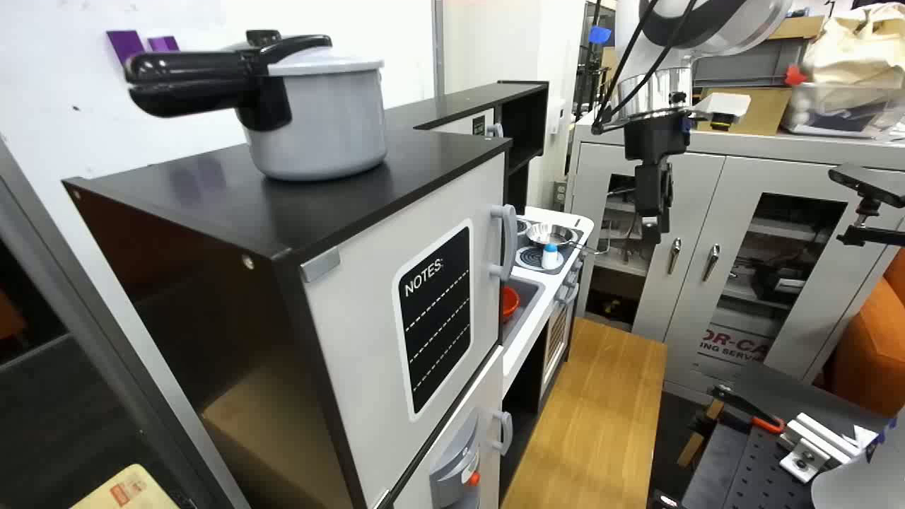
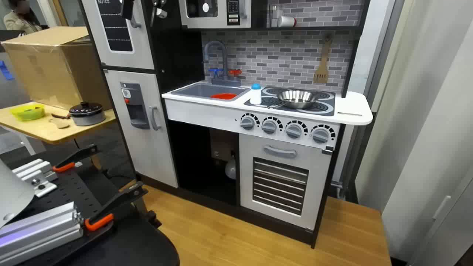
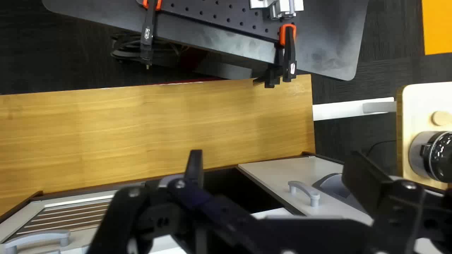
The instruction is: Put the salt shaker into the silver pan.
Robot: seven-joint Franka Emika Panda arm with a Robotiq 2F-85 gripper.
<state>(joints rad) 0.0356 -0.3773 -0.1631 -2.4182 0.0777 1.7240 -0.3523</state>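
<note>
The salt shaker is white with a blue cap. It stands upright on the toy stove in both exterior views [image 1: 550, 258] [image 2: 255, 96], beside the pan and apart from its bowl. The silver pan, shallow and shiny, sits on the stove burners in both exterior views [image 1: 541, 236] [image 2: 298, 104], its thin wire handle sticking out. My gripper [image 3: 273, 155] is open, its fingers wide apart with nothing between them. It hangs high in front of the kitchen, well away from shaker and pan, in both exterior views [image 1: 654, 226] [image 2: 142, 13]. Shaker and pan are out of the wrist view.
The sink [image 2: 184, 90] beside the stove holds a red bowl [image 2: 223, 96]. A tall toy fridge [image 1: 360, 283] with a grey pot [image 1: 318, 120] on top rises next to it. A shelf with a microwave [image 2: 218, 13] overhangs the counter. A spatula [image 2: 322, 66] hangs behind.
</note>
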